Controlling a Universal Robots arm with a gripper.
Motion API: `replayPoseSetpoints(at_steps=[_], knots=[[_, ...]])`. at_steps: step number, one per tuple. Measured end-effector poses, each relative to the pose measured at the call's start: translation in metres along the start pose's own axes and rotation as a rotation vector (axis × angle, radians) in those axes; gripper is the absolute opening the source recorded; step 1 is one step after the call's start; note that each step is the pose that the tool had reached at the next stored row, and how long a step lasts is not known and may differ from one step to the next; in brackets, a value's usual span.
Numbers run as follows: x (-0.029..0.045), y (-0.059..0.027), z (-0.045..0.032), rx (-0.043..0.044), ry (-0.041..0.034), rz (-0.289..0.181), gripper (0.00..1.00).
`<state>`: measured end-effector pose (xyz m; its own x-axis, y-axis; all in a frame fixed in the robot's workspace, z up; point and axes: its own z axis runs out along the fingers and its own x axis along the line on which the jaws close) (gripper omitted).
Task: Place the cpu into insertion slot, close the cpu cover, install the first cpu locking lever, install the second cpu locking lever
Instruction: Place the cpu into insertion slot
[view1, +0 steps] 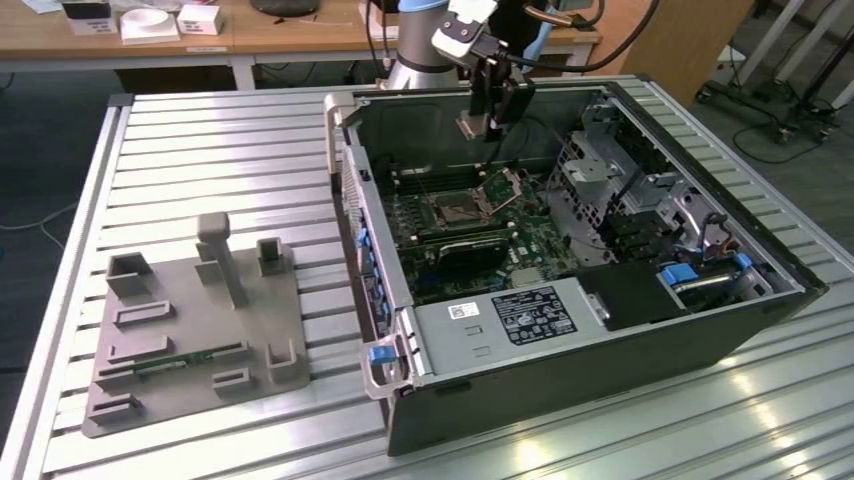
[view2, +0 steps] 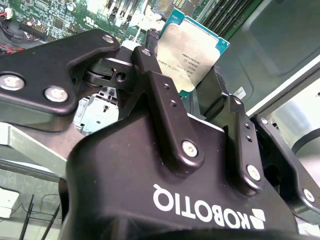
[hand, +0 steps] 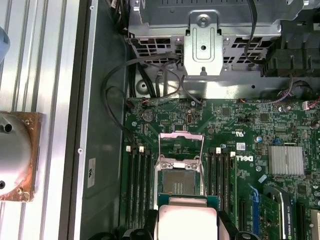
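My gripper (view1: 483, 122) hangs inside the open computer case (view1: 400, 400), above the motherboard's far end, shut on the cpu (view1: 470, 126). In the second wrist view the cpu (view2: 192, 50) is a silvery square chip with a green edge, pinched between the black fingers (view2: 165, 100). The insertion slot (view1: 451, 209) lies open below it, nearer the case's front, with the cpu cover (view1: 509, 184) swung up beside it. In the first wrist view the cpu (hand: 187, 222) sits just short of the dark insertion slot (hand: 180, 184), and the cpu cover (hand: 181, 136) stands raised beyond it.
Memory slots (hand: 139, 185) flank the socket on both sides. A metal drive cage (view1: 627, 185) and power supply (view1: 527, 315) crowd the case. A grey fixture (view1: 200, 330) with holders rests on the slatted table (view1: 227, 150) at the exterior view's left.
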<state>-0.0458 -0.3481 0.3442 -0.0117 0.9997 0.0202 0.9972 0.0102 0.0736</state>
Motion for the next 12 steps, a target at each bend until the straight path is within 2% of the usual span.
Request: replayPoseSetpoints(at_steps=[4, 12], knots=[[-0.0001, -0.0002, 0.0022, 0.0001, 0.0001, 0.000, 0.54], [-0.0003, -0.0009, 0.0118, 0.0043, 0.0000, 0.000, 0.54]])
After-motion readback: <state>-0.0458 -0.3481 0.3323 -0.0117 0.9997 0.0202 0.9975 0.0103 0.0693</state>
